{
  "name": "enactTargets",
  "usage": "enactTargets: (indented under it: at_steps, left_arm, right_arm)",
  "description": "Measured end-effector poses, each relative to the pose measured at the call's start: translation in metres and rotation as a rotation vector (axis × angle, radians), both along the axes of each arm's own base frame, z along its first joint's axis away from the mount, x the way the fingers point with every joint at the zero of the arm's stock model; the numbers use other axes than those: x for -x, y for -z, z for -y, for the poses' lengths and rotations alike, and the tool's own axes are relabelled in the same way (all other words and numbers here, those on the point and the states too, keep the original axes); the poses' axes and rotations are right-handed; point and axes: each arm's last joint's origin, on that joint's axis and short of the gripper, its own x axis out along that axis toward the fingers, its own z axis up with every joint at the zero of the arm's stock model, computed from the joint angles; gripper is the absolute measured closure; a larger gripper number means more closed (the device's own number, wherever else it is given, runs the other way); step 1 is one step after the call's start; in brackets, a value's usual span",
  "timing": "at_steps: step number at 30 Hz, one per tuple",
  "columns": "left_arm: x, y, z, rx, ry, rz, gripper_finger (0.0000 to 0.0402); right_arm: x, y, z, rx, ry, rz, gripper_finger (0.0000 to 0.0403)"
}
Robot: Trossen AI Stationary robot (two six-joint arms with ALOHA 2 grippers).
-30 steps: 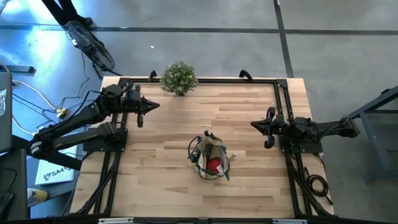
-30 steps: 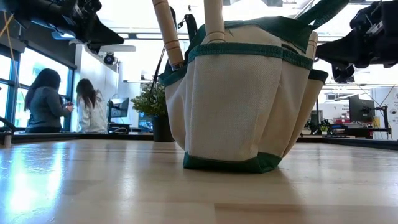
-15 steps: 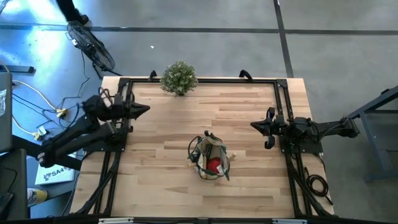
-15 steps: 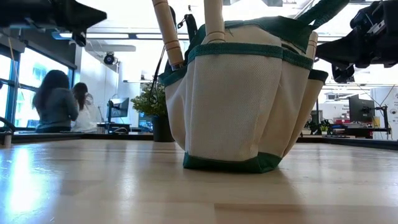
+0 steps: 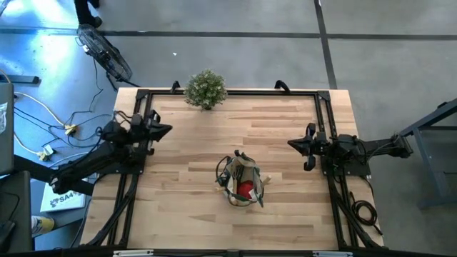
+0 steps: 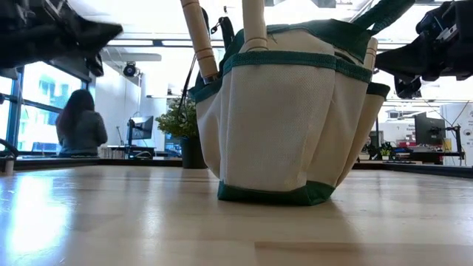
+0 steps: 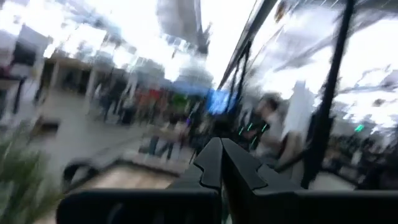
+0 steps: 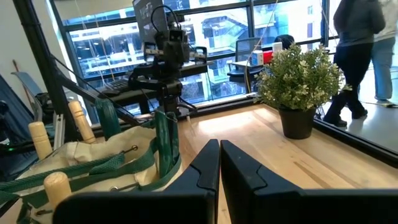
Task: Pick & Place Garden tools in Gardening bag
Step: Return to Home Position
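Pale wooden tabletop [image 5: 285,135]: your left gripper [image 5: 166,129] hangs at its left edge, fingers together, empty. The olive-and-tan fabric gardening bag [image 5: 241,180] stands centre; expect soft sides, so lift by its loop handles [image 6: 390,10]. Inside: wooden-handled tools [image 6: 199,37] and a red cone-shaped piece [image 5: 245,189]. Your right gripper [image 5: 293,143], fingers together, waits right.

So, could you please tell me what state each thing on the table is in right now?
Gardening bag: upright, mouth open.
Wooden-handled tools: standing in the bag, handles sticking up.
Red cone piece: in the bag.
Potted plant: upright, apart from the bag.
Left claw: shut, empty, well left of the bag.
Right claw: shut, empty, right of the bag.
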Motion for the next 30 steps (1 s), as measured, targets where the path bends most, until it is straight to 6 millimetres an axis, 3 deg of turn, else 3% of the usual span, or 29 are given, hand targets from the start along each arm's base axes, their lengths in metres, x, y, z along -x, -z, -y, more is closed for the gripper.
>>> enactTargets:
  at_steps: [16, 24, 30]
  left_arm:
    - [-0.012, 0.015, 0.017, 0.001, 0.113, -0.123, 0.0401]
    - [-0.017, 0.034, 0.022, 0.11, -0.055, -0.298, 0.0401]
    - [-0.018, 0.035, 0.028, 0.088, -0.056, -0.31, 0.0402]
  right_arm:
    - [0.0, 0.0, 0.0, 0.0, 0.001, 0.002, 0.0398]
    - [0.0, 0.0, 0.0, 0.0, 0.001, 0.003, 0.0398]
    - [0.0, 0.0, 0.0, 0.0, 0.0, 0.003, 0.0398]
